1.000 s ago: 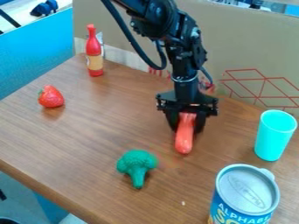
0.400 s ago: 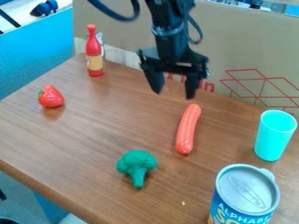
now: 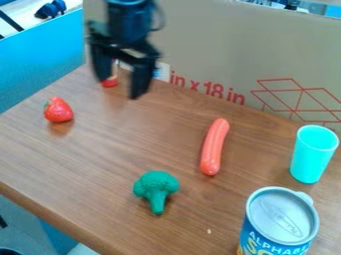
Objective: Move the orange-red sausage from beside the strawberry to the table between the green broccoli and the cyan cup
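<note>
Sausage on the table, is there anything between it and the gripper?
Nothing visible stands between the gripper and the sausage. The strawberry and broccoli both lie off that path, toward the view's left and bottom edges.

A brown wood counter [image 3: 133, 164] has a big tan cardboard sheet [image 3: 220, 45] standing along its back, with red lines on it. A bright blue panel [image 3: 40, 60] stands at the left. Light makes soft shiny spots on the wood.

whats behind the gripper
Behind the gripper is a red bottle: its base shows, but its top is covered. The cardboard behind is partly covered too.
</note>
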